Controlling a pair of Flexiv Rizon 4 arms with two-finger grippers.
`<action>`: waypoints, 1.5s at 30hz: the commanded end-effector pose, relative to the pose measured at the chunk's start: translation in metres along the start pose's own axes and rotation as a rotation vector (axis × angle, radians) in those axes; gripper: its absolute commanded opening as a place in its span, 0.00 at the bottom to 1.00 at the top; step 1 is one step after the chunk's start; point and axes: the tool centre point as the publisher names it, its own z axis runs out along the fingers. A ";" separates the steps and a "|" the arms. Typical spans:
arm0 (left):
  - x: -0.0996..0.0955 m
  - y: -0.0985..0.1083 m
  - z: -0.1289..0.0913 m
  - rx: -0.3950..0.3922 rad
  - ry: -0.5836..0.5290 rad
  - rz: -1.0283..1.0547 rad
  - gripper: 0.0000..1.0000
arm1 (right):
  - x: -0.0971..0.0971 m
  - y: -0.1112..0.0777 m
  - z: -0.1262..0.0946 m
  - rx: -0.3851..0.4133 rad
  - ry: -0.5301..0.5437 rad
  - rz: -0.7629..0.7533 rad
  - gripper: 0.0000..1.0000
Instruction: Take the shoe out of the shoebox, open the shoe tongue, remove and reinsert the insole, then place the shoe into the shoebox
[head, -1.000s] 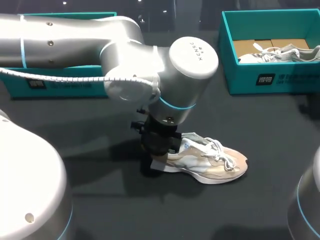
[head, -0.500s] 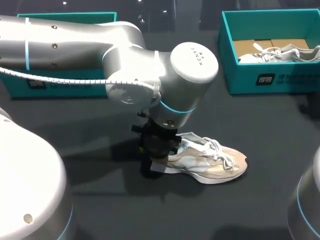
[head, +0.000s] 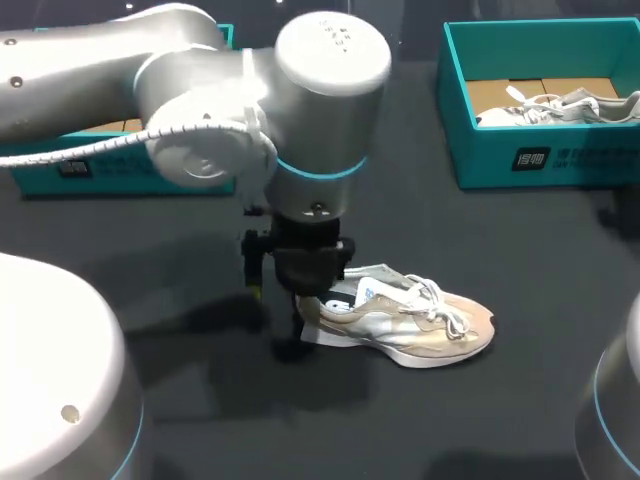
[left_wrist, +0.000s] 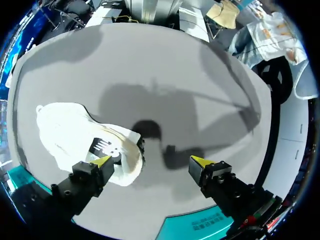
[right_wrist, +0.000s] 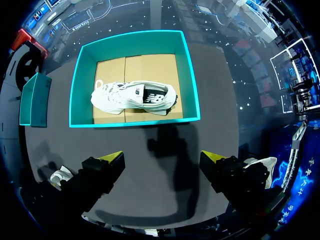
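Closest to my left wrist camera, the left gripper (left_wrist: 151, 161) hangs above the dark table (left_wrist: 165, 75) with its fingers spread wide and nothing clamped between them. The shoe (left_wrist: 75, 135) stands on its sole under and just outside one finger. That finger's yellow tip overlaps the heel end, and I cannot tell whether it touches. The other finger stands over bare tabletop, well apart from the shoe. The shoe glares so white in this view that its laces and tongue cannot be made out, and part of the heel is hidden behind the finger. From the head camera, the left arm (head: 200, 110) crosses above the gripper's fingers, so both they and the dark gripper body show by the heel, while the beige toe and white laces point away from it. A teal box (head: 120, 172) beyond the arm is mostly covered by it. At my right wrist camera, the right gripper (right_wrist: 162, 156) also has its fingers wide apart, gripping nothing, with its own shadow on the table ahead of it. Farther ahead of it sits the open teal shoebox (right_wrist: 135, 122), cardboard lining its floor, with a second shoe (right_wrist: 131, 95) standing on its sole inside.
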 end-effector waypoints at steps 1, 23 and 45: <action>0.052 0.013 -0.002 0.392 -0.234 -0.271 1.00 | 0.000 0.000 0.000 0.000 -0.001 0.000 1.00; 0.045 0.030 -0.016 0.956 -0.559 -0.935 1.00 | 0.000 0.000 0.000 0.000 -0.001 0.000 1.00; 0.052 0.030 0.020 1.251 -0.698 -1.038 1.00 | 0.000 0.000 0.000 0.000 -0.001 0.000 1.00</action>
